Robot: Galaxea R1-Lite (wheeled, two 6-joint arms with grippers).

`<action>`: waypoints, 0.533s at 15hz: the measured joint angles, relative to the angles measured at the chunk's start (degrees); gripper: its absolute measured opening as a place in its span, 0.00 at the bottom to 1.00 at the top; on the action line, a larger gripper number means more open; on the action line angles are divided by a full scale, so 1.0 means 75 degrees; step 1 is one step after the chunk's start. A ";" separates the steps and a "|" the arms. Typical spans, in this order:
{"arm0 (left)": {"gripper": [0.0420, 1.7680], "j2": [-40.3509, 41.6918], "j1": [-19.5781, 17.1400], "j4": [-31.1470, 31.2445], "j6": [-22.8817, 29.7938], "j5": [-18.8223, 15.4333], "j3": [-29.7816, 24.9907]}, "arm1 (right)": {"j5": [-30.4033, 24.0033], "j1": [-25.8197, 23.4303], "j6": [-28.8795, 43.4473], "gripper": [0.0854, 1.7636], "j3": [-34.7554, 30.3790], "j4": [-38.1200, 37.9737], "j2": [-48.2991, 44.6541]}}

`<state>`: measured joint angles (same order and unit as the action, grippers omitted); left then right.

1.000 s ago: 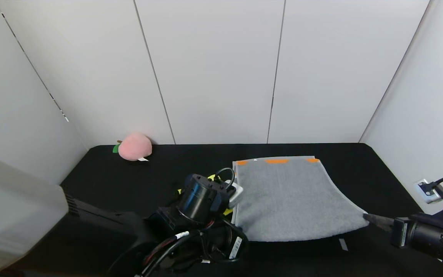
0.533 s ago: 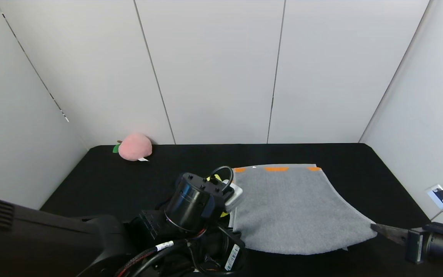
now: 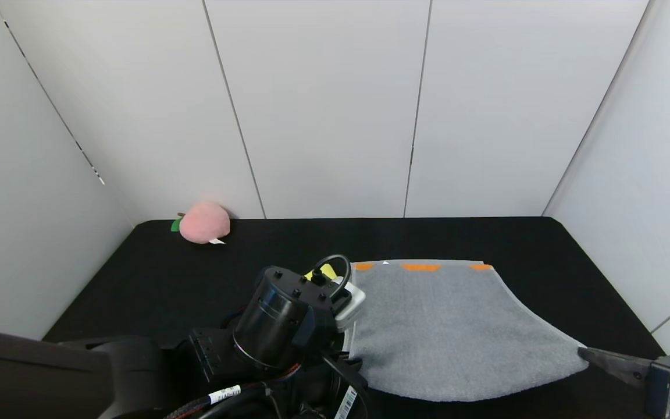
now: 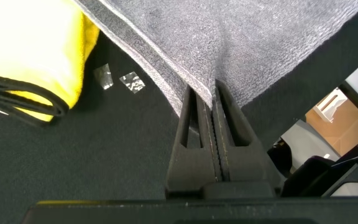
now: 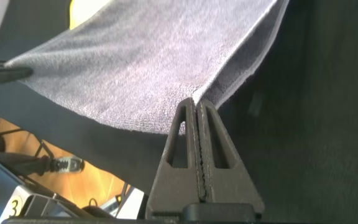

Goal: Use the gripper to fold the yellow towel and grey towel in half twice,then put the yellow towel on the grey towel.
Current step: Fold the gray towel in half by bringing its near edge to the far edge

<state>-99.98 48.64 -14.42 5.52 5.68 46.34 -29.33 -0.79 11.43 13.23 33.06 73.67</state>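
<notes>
At the far left of the black tabletop [image 3: 154, 279], against the back wall, sits a pink plush peach [image 3: 203, 222]. Nearer the robot, the left arm reaches in low from the lower left, its thick black wrist angled forward and to the right; in the head view its bulk hides the fingertips. The left wrist view shows the left gripper [image 4: 207, 109] pinched closed on the near left corner of the grey towel [image 3: 445, 326], with the cloth bunched between the narrow jaws and lifted off the tabletop. Just behind that wrist a small patch of the yellow towel [image 3: 321, 272] shows; from the left wrist it appears as a folded bundle with black edge trim [image 4: 39, 59], lying on the tabletop just beside the grey towel's left edge. The grey towel spreads across the middle right, its far edge with orange marks lying flat while its near edge hangs raised between the two arms. At the lower right the right arm comes in nearly level, pointing left, and the right gripper [image 3: 588, 353] is closed tight on the towel's near right corner [image 5: 197, 102].
</notes>
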 joint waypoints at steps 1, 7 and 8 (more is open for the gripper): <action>0.04 -0.0007 -0.0015 0.0005 -0.0003 0.0002 0.0000 | -0.0002 0.0007 0.0003 0.02 0.0041 -0.0011 -0.0024; 0.04 -0.0275 -0.0385 0.0020 -0.0068 -0.0029 0.0319 | -0.0002 -0.0003 0.0187 0.02 0.0559 0.0008 0.0439; 0.04 -0.0362 -0.0476 0.0023 -0.0083 -0.0065 0.0436 | -0.0002 -0.0015 0.0219 0.02 0.0665 0.0015 0.0588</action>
<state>-102.69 45.07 -14.25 4.90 5.19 49.60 -29.34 -0.90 13.08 18.21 33.17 78.08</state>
